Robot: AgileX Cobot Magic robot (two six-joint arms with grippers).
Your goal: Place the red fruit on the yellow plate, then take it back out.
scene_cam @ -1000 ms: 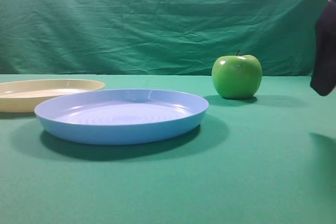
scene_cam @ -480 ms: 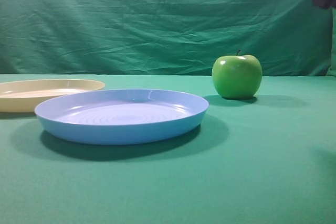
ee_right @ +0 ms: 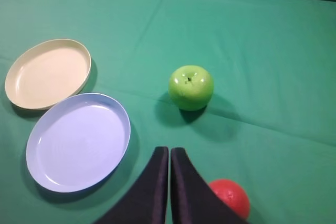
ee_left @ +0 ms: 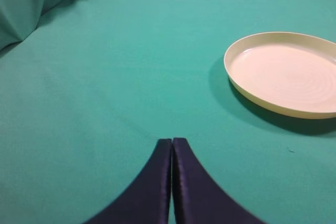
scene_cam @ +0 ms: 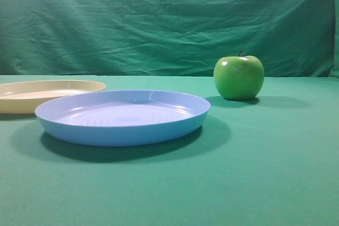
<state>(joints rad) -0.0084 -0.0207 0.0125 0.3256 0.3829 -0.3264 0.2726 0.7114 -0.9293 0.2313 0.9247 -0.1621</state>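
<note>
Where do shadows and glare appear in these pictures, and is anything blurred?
Exterior high view: the apple carries bright glare spots, and the blue plate casts a soft shadow rightward. Left wrist view: the yellow plate shadows its near-left side; the left gripper looks soft. Right wrist view: the red fruit looks slightly blurred.

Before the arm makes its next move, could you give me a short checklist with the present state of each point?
1. Yellow plate empty: ok.
2. Red fruit back on the cloth, outside both plates: ok.
3. Right gripper shut, holding nothing: ok.
4. Left gripper shut, clear of the yellow plate: ok.
5. Green apple apart from the red fruit: ok.
6. Whether the fruit was on the plate already: cannot tell.
</note>
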